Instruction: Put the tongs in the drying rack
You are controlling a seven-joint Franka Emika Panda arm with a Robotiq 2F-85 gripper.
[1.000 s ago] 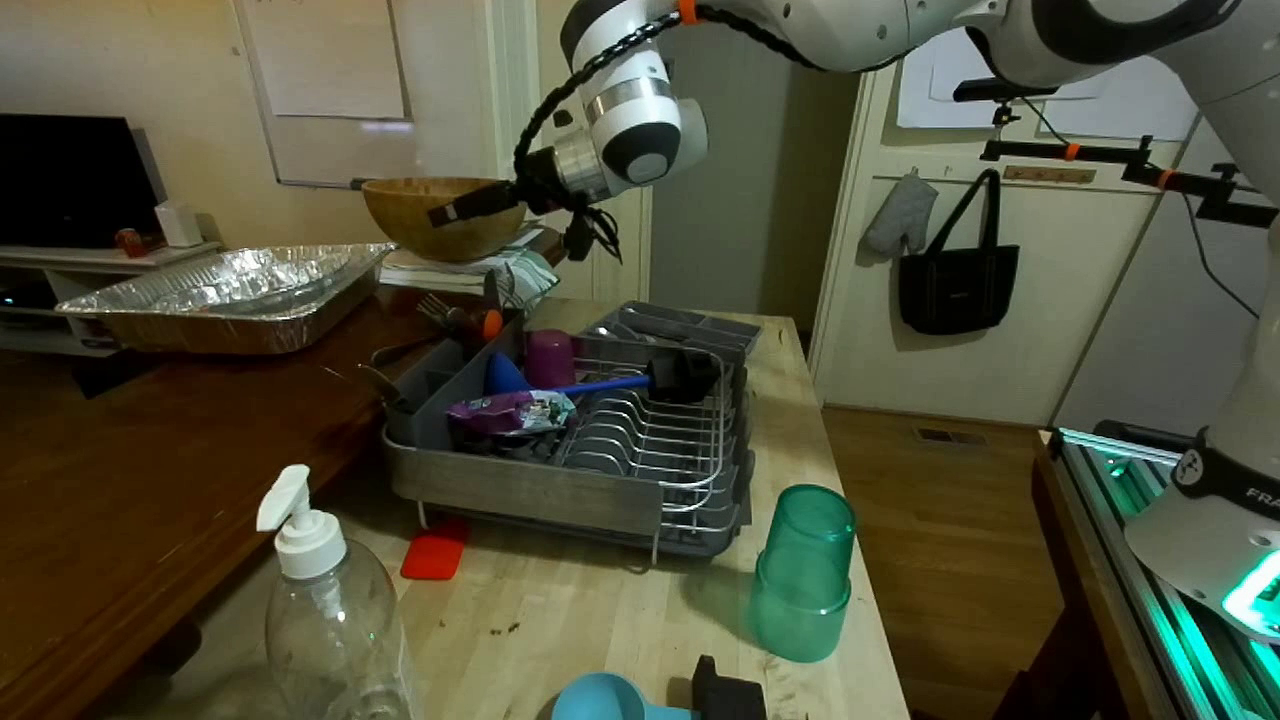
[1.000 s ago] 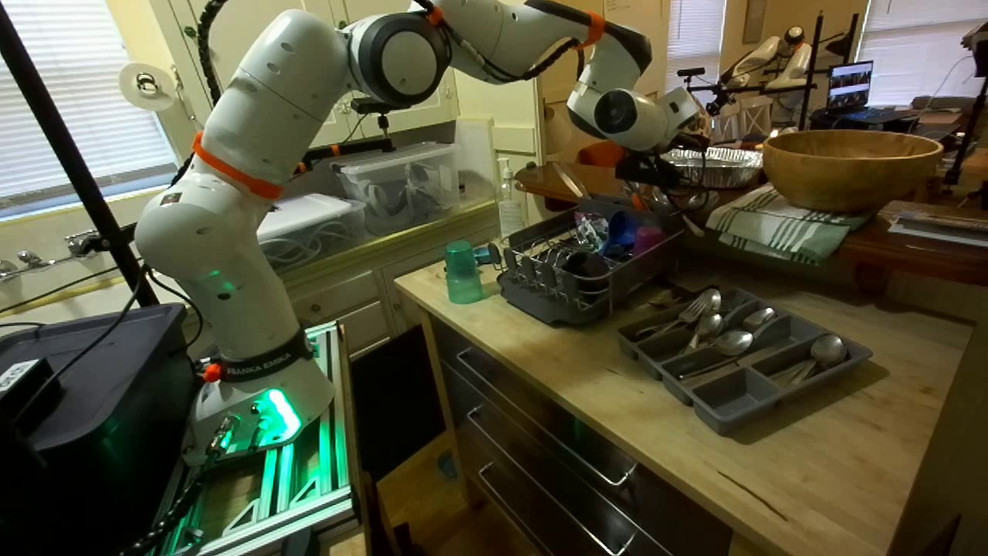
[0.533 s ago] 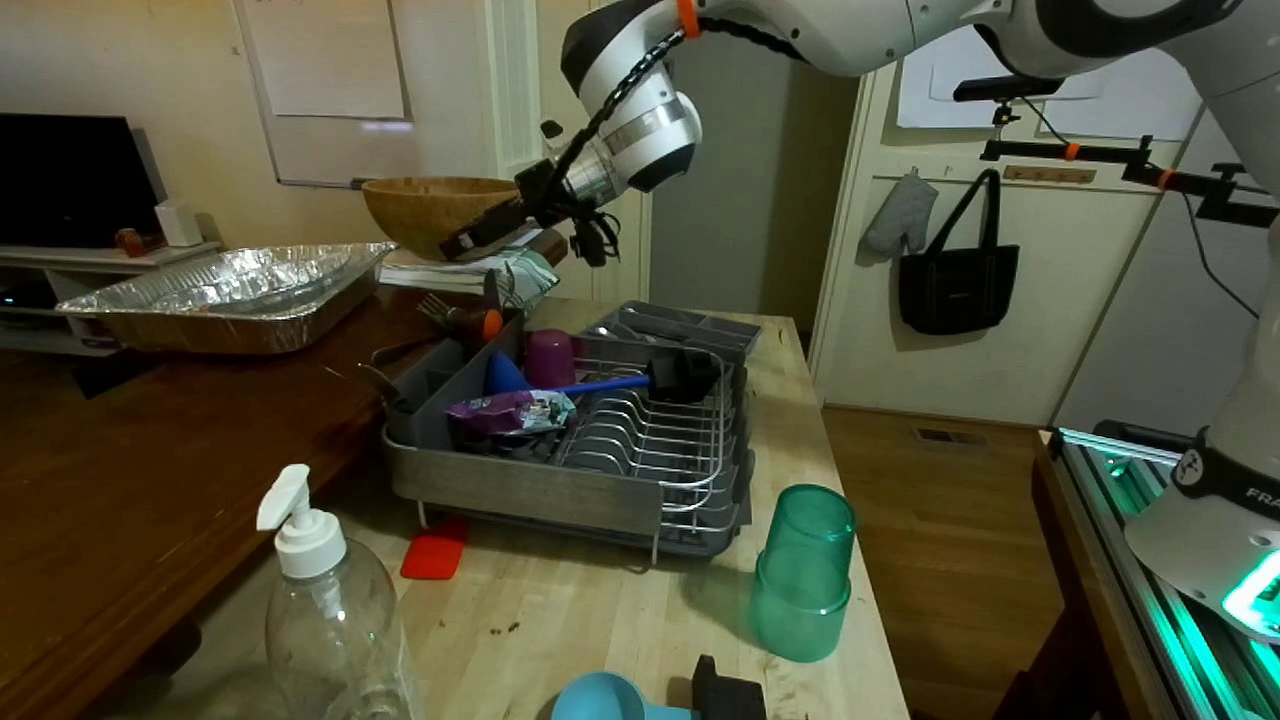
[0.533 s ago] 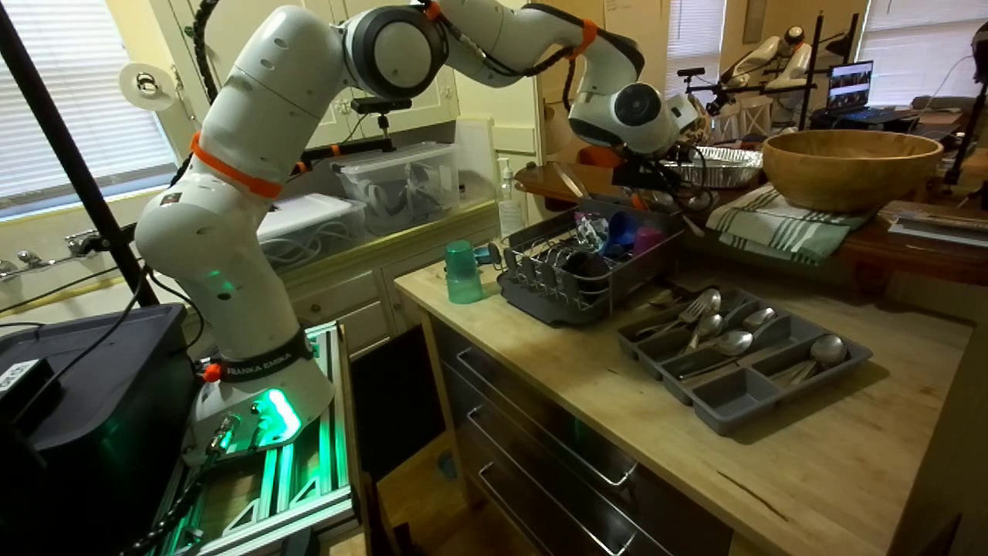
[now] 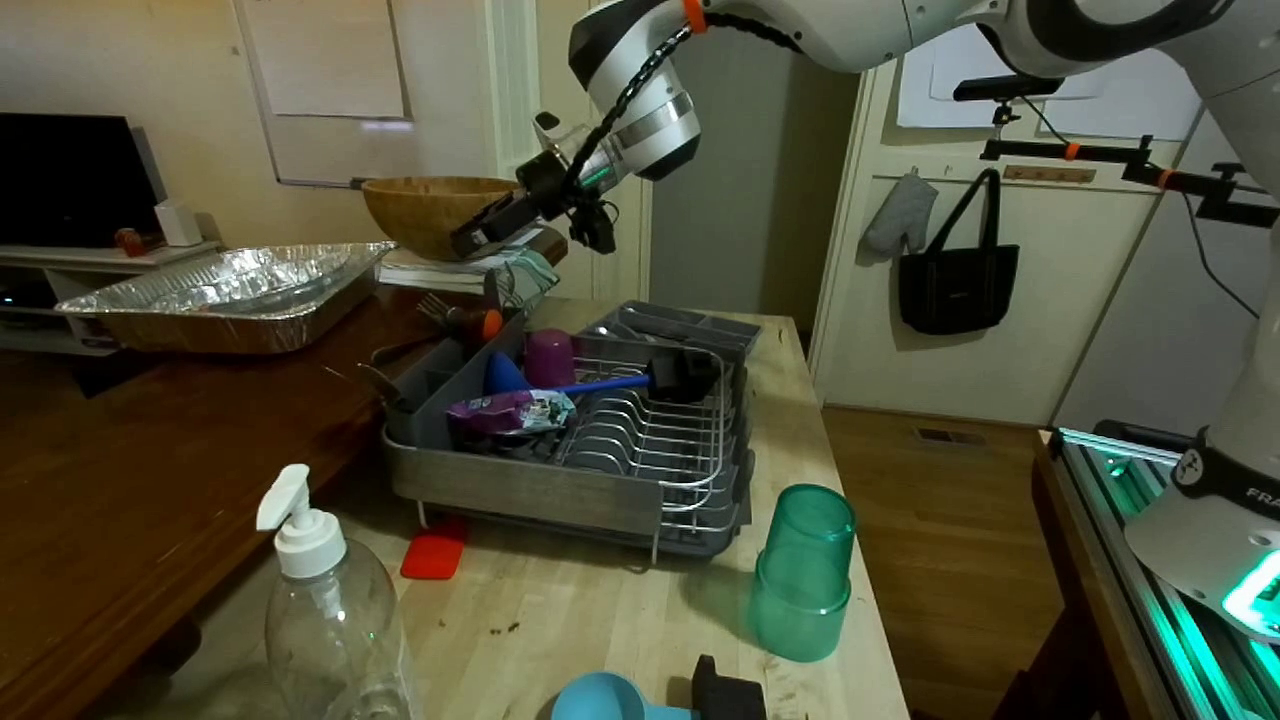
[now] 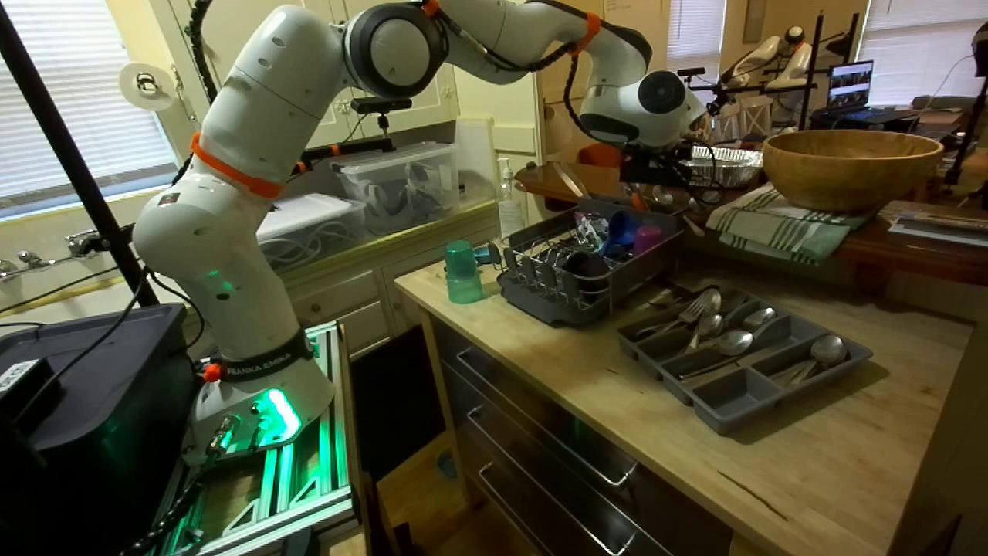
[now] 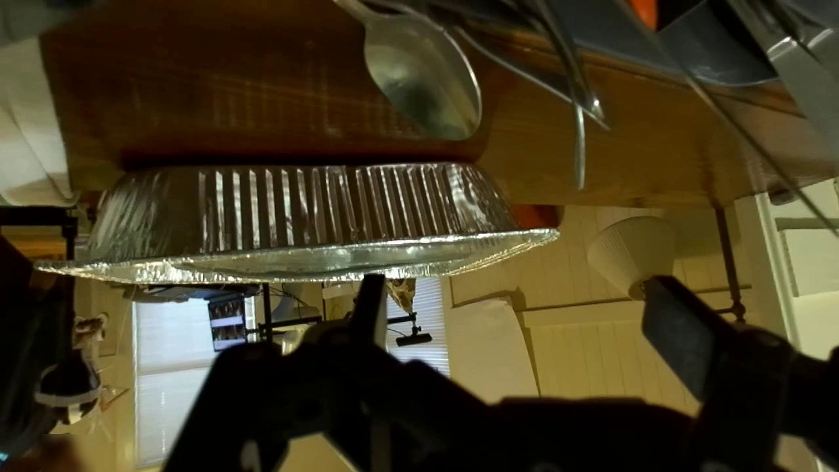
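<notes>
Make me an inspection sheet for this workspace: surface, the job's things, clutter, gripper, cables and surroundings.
Surface: wooden countertop, with dark specks and a dark streak.
Drying rack: on the countertop, holding a purple cup and a purple packet.
Tongs: cannot be picked out with certainty.
Clutter: clear pump bottle, stacked green tumblers, grey cutlery tray.
Gripper: open, holding nothing.
Cables: black braided cable runs along the arm.
Surroundings: foil roasting pan on a brown wooden table; black tote bag hanging in the background.
</notes>
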